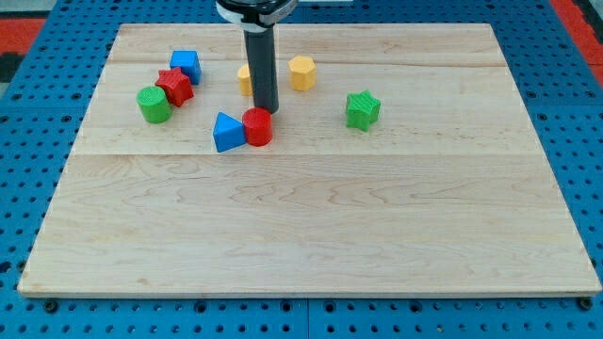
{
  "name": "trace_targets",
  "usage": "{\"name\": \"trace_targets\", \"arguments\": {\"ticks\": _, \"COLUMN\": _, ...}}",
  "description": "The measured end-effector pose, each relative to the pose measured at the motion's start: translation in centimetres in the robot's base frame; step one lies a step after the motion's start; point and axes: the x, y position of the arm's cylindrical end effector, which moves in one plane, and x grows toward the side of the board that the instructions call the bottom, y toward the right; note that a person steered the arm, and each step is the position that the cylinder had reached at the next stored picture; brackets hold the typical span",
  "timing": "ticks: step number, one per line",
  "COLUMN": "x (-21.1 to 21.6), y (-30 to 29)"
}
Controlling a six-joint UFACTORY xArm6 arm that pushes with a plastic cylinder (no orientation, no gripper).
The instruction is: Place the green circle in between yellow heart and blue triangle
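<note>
My tip: bare rod, grips nothing, just behind red cylinder | green circle: well toward view's left, beside red star | blue triangle, yellow heart: near tip, heart partly hidden.

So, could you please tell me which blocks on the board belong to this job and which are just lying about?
In the job: green circle; blue triangle; yellow heart, partly hidden behind my rod; my tip.

Lying about: red circle; red star; blue cube; yellow hexagon; green star.
</note>
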Motion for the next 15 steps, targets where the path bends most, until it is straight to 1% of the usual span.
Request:
{"name": "trace_targets", "arguments": {"ticks": 1, "x": 4.4, "y": 3.8}}
{"name": "trace_targets", "arguments": {"ticks": 2, "x": 5.7, "y": 0.5}}
{"name": "trace_targets", "arguments": {"ticks": 3, "x": 2.0, "y": -5.2}}
{"name": "trace_targets", "arguments": {"ticks": 4, "x": -1.2, "y": -9.8}}
{"name": "trace_targets", "arguments": {"ticks": 5, "x": -1.3, "y": -10.0}}
{"name": "trace_targets", "arguments": {"ticks": 6, "x": -1.3, "y": -9.0}}
{"name": "trace_targets", "arguments": {"ticks": 7, "x": 0.9, "y": -8.3}}
{"name": "trace_targets", "arguments": {"ticks": 8, "x": 2.1, "y": -9.0}}
{"name": "trace_targets", "arguments": {"ticks": 9, "x": 5.3, "y": -11.2}}
{"name": "trace_targets", "arguments": {"ticks": 10, "x": 4.2, "y": -17.1}}
{"name": "trace_targets", "arguments": {"ticks": 11, "x": 0.0, "y": -22.2}}
{"name": "trace_targets", "arguments": {"ticks": 12, "x": -1.3, "y": -20.4}}
{"name": "trace_targets", "arguments": {"ticks": 13, "x": 2.1, "y": -12.1}}
{"name": "trace_targets", "arguments": {"ticks": 14, "x": 2.5, "y": -10.8}}
{"name": "trace_targets", "arguments": {"ticks": 15, "x": 2.3, "y": -7.4}}
